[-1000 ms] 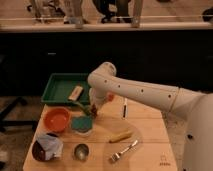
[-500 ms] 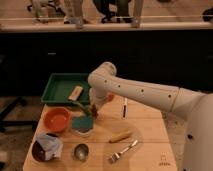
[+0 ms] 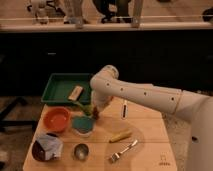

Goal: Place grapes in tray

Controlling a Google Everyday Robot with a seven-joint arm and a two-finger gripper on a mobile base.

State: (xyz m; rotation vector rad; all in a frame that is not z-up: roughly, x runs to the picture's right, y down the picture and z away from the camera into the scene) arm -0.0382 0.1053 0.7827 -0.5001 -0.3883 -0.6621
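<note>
The green tray (image 3: pixel 56 84) stands at the table's back left with a tan object (image 3: pixel 75 92) lying in it. My white arm reaches in from the right and bends down. My gripper (image 3: pixel 94 111) hangs just in front of the tray's near right corner, low over the table. A small dark reddish cluster, the grapes (image 3: pixel 95 116), shows right at the gripper's tip. I cannot tell whether it is held or resting on the table.
An orange bowl (image 3: pixel 56 119) and a teal square container (image 3: pixel 82 125) sit left of the gripper. In front are a yellow corn-like piece (image 3: pixel 120 135), a fork (image 3: pixel 123 150), a metal cup (image 3: pixel 80 150) and a dark bowl with a crumpled bag (image 3: pixel 46 147). A dark utensil (image 3: pixel 124 108) lies to the right.
</note>
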